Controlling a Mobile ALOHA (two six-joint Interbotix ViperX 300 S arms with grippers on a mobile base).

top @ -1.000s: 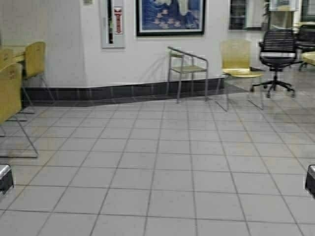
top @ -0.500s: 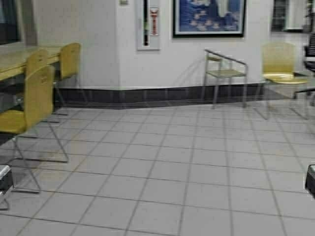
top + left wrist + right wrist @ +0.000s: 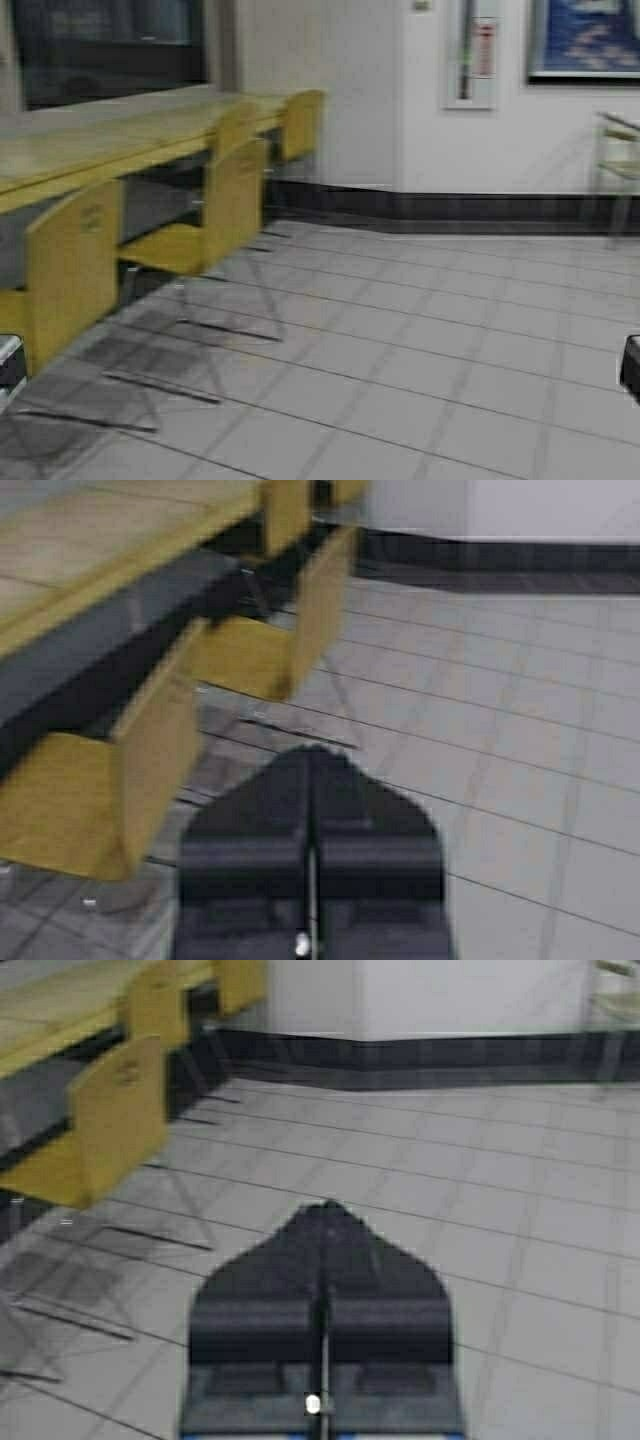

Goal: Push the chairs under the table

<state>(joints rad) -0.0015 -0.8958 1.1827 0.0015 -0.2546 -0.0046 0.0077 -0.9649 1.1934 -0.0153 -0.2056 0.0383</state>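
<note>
Yellow-tan plywood fills the robot's left side: the chairs line up along the surface [image 3: 90, 135], a long beige wood-grain top running away toward the white wall [image 3: 350, 100]. Nearest chair [image 3: 65, 265] sits just ahead of the left pincer [image 3: 310, 765], its back facing the open floor and its seat partly under the surface edge. Second chair [image 3: 215, 215] stands farther ahead of that pincer, angled, seat sticking out from the surface, chrome legs on the tiles. Third chair [image 3: 300, 122] is well beyond, close to the wall, tucked against the surface's far end.

Left pincer is pressed together, tips meeting in a point, holding nothing, hanging over the grey tiled floor [image 3: 420, 350] and clear of the nearest chair. Right pincer [image 3: 325, 1215] is likewise closed to a point and empty, over bare tiles, with the chairs well off to its left and ahead. In the high view only the arms' dark ends show, low at either edge.

Far ahead of the right pincer, a dark skirting band [image 3: 450, 207] runs along the wall base; above it a framed blue picture [image 3: 585, 40] and a narrow wall panel [image 3: 470, 55]. Grey metal armchair [image 3: 620, 165] stands at the far right by the wall.
</note>
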